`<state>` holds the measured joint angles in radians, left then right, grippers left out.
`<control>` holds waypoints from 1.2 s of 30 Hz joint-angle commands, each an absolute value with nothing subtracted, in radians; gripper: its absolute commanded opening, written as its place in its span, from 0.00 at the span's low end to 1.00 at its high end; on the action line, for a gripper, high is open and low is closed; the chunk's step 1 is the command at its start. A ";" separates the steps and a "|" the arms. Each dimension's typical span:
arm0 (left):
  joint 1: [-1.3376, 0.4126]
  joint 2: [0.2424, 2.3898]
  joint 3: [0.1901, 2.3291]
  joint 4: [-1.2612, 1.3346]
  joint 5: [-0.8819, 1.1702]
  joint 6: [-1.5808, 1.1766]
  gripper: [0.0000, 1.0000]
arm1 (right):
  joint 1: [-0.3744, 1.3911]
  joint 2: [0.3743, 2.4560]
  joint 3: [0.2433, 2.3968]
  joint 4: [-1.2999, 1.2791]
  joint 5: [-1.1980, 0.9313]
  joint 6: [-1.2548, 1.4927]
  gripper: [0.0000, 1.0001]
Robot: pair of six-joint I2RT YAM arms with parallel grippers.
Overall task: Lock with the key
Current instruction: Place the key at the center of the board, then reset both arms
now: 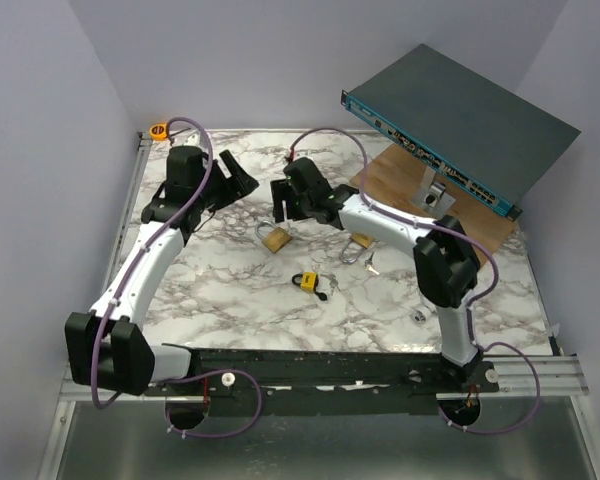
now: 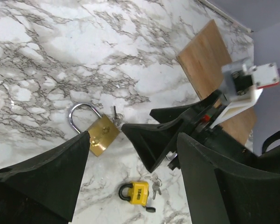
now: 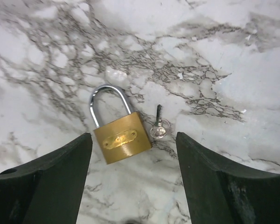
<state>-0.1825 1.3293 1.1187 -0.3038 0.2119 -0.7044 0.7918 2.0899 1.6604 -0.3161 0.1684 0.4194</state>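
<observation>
A brass padlock [image 3: 122,138] with its silver shackle closed lies flat on the marble table [image 3: 214,56]. A small silver key [image 3: 157,126] lies just to its right, apart from it. My right gripper [image 3: 133,140] hovers over the padlock, open, with the padlock and key showing between its fingers. In the top view the brass padlock [image 1: 273,238] sits just in front of the right gripper [image 1: 288,215]. My left gripper [image 1: 242,175] is open and empty, to the left of and behind the padlock. Its wrist view shows the brass padlock [image 2: 100,133] and the right gripper's finger [image 2: 161,135].
A yellow padlock [image 1: 307,282] with a key bunch lies nearer the arm bases. More keys [image 1: 357,250] lie to its right. A tilted network switch [image 1: 460,125] rests over a wooden board [image 1: 400,185] at the back right. An orange object [image 1: 159,130] sits in the back left corner.
</observation>
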 commanded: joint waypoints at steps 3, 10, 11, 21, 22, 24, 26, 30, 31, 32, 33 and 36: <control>-0.272 1.188 1.236 -0.449 0.232 -0.581 0.76 | 0.793 1.865 1.604 -0.306 0.150 0.439 0.79; -0.432 1.089 1.402 -0.611 0.084 -0.419 0.98 | 0.793 1.635 1.504 -0.255 0.143 0.456 1.00; -0.445 1.078 1.419 -0.622 0.076 -0.403 0.98 | 0.794 1.604 1.489 -0.247 0.143 0.456 1.00; -0.466 1.005 1.435 -0.710 0.030 -0.363 0.98 | 0.793 1.291 1.282 -0.161 0.190 0.449 1.00; -0.466 1.004 1.428 -0.709 0.027 -0.364 0.98 | 0.793 1.268 1.267 -0.153 0.198 0.453 1.00; -0.466 1.001 1.413 -0.702 0.022 -0.369 0.98 | 0.793 1.236 1.235 -0.140 0.204 0.459 1.00; -0.466 1.002 1.403 -0.695 0.025 -0.377 0.98 | 0.793 1.215 1.214 -0.130 0.206 0.470 1.00; -0.466 0.983 1.382 -0.669 0.008 -0.386 0.99 | 0.793 1.189 1.198 -0.113 0.204 0.475 1.00; -0.466 0.980 1.381 -0.666 0.008 -0.382 0.98 | 0.793 1.187 1.200 -0.112 0.203 0.472 1.00; -0.466 0.981 1.383 -0.669 0.009 -0.378 0.98 | 0.793 1.186 1.203 -0.112 0.207 0.470 1.00; -0.466 0.982 1.388 -0.674 0.009 -0.375 0.99 | 0.793 1.186 1.206 -0.111 0.208 0.467 1.00; -0.466 0.992 1.399 -0.692 0.008 -0.371 0.98 | 0.793 1.188 1.213 -0.108 0.206 0.460 1.00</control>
